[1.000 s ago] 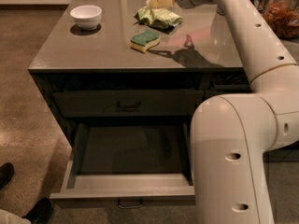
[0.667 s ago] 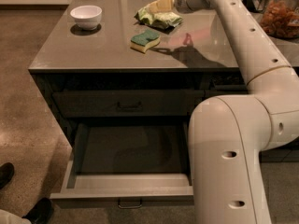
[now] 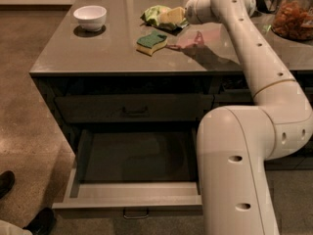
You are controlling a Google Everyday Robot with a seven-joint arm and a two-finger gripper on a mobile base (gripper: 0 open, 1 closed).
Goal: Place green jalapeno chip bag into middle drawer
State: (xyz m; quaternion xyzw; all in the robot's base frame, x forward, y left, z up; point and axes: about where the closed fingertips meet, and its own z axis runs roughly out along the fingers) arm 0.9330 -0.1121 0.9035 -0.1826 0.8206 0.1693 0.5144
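Green jalapeno chip bag (image 3: 155,14) is lying toward the far side of the grey-brown tabletop (image 3: 98,55), w/ the gripper (image 3: 172,16) hovering at its right edge; can't tell if it's gripping. Green-and-yellow sponge (image 3: 151,41) is sitting just in front, white bowl (image 3: 90,17) well apart. Below, middle drawer (image 3: 132,196) is standing pulled out, under a shut top drawer (image 3: 134,109). Dark shoes (image 3: 6,182) are showing on speckled brown floor (image 3: 24,106).

Pincer (image 3: 173,16) lower, onto chip bag (image 3: 153,14)
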